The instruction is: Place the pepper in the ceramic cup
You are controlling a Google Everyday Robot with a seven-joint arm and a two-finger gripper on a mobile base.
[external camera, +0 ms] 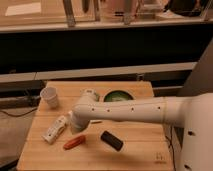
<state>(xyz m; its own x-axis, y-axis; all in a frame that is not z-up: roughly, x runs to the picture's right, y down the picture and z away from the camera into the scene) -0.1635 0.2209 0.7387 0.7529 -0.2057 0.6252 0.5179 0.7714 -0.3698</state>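
The orange-red pepper (74, 143) lies on the wooden table (135, 155) near its front left. The white ceramic cup (50, 96) stands upright at the table's back left corner. My white arm reaches in from the right across the middle of the table. Its gripper (76, 128) is at the arm's left end, just above and behind the pepper, between the pepper and the white labelled bottle (55, 129). The gripper is well apart from the cup.
A black rounded block (111, 140) lies right of the pepper. A green bowl (118, 96) sits at the back middle, with a small white object (91, 93) beside it, partly behind my arm. A dark shelf front runs behind the table.
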